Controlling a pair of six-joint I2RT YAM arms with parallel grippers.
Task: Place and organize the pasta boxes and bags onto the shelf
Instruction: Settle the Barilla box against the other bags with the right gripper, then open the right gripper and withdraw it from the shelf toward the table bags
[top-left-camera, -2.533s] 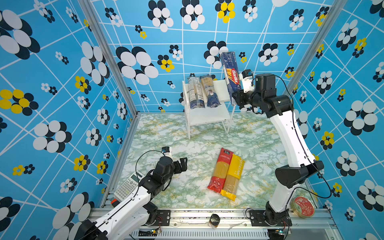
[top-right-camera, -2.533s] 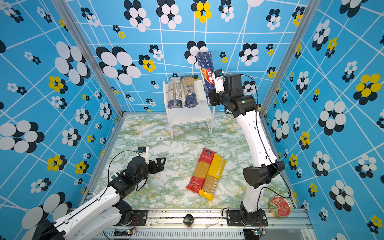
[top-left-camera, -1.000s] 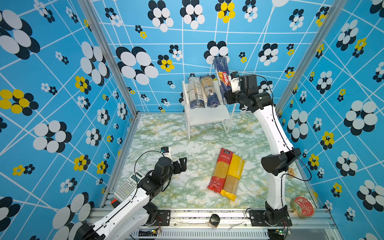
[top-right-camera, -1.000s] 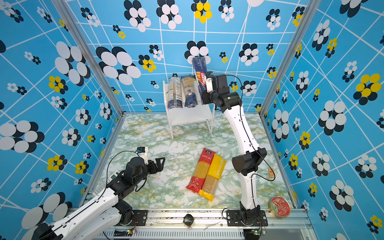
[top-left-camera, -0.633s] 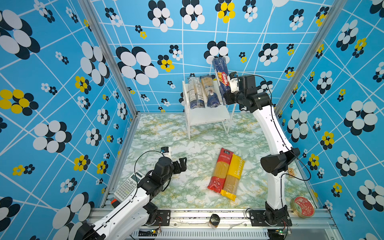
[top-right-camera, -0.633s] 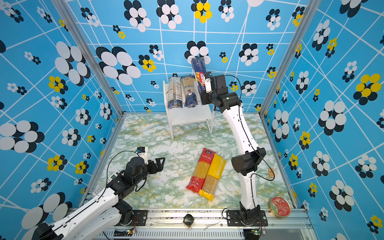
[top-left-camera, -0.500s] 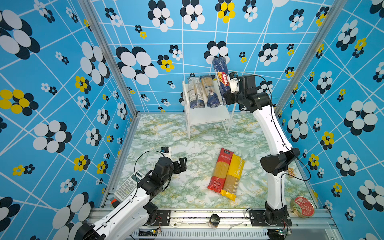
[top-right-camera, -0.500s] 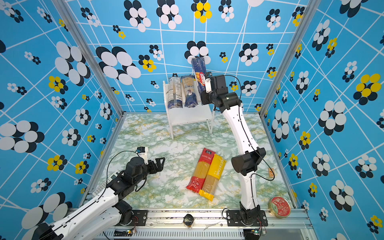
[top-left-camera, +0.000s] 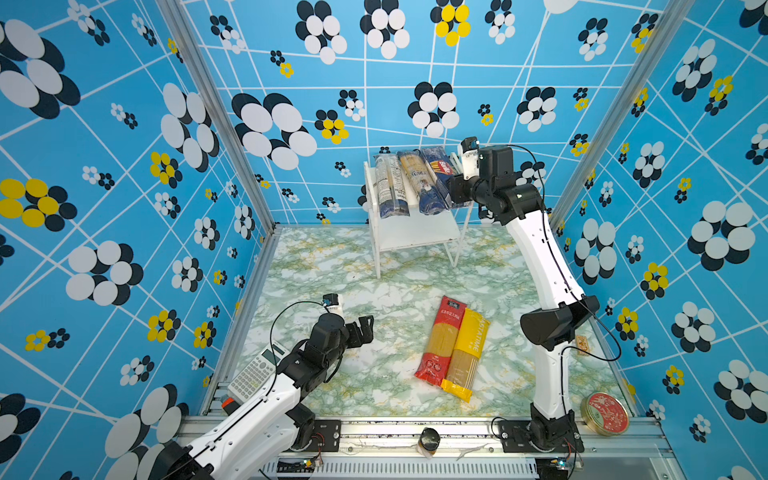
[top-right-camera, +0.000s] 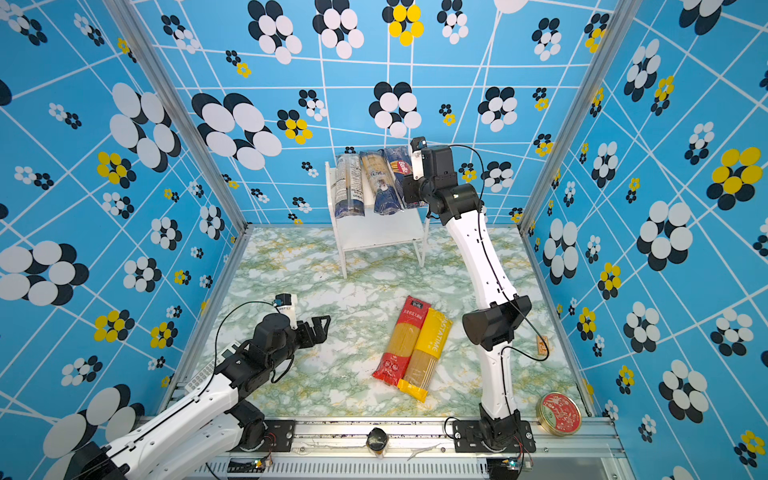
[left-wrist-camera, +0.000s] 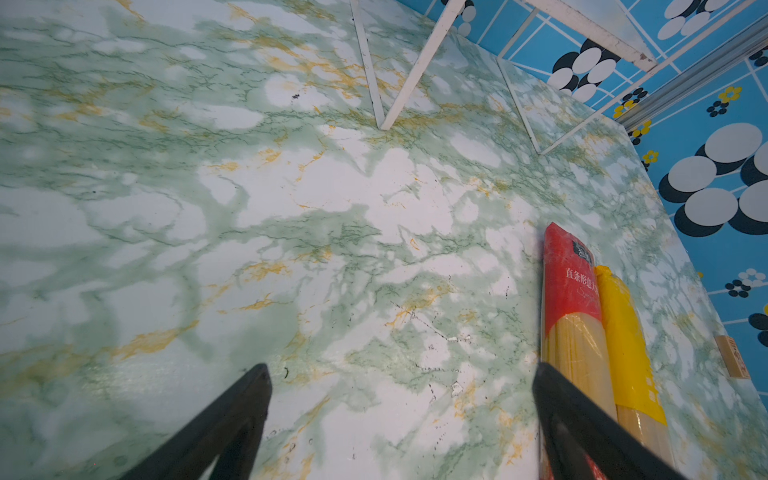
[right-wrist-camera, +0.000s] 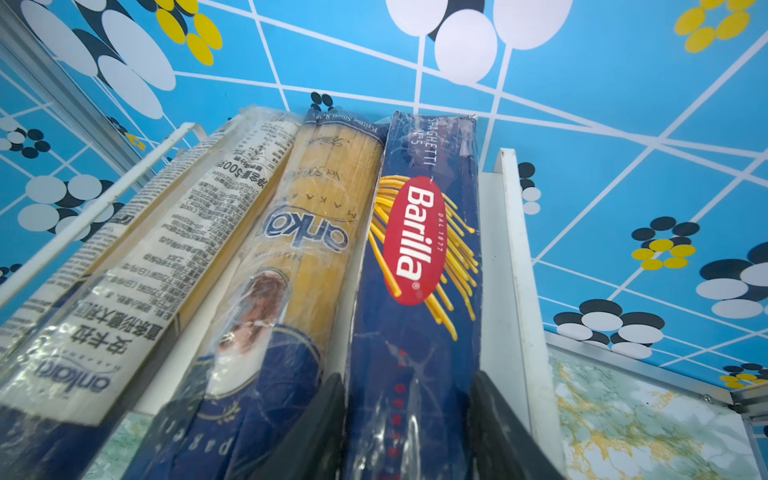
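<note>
The white shelf (top-left-camera: 415, 232) (top-right-camera: 378, 232) stands at the back. Three pasta packs lie side by side on its top board: two clear and dark-blue bags (top-left-camera: 388, 187) (top-left-camera: 417, 183) and the dark-blue Barilla pack (top-left-camera: 436, 178) (right-wrist-camera: 419, 249). My right gripper (top-left-camera: 453, 193) (right-wrist-camera: 409, 382) is at the Barilla pack's near end. Its jaws stand slightly open, one on each side of the pack. A red-ended bag (top-left-camera: 442, 340) and a yellow-ended bag (top-left-camera: 467, 353) lie together on the marble floor. My left gripper (top-left-camera: 365, 328) (left-wrist-camera: 401, 372) hovers low at the front left, open and empty.
A grey calculator (top-left-camera: 255, 372) lies by the left arm at the floor's edge. A round red-lidded tin (top-left-camera: 604, 413) sits at the front right corner. A small wooden block (top-left-camera: 583, 345) lies by the right wall. The shelf's lower board is bare.
The Barilla pack, held tilted up above the shelf's right side, now lies flat on the top board beside the two bags. The right jaws have spread. The left arm has not moved.
</note>
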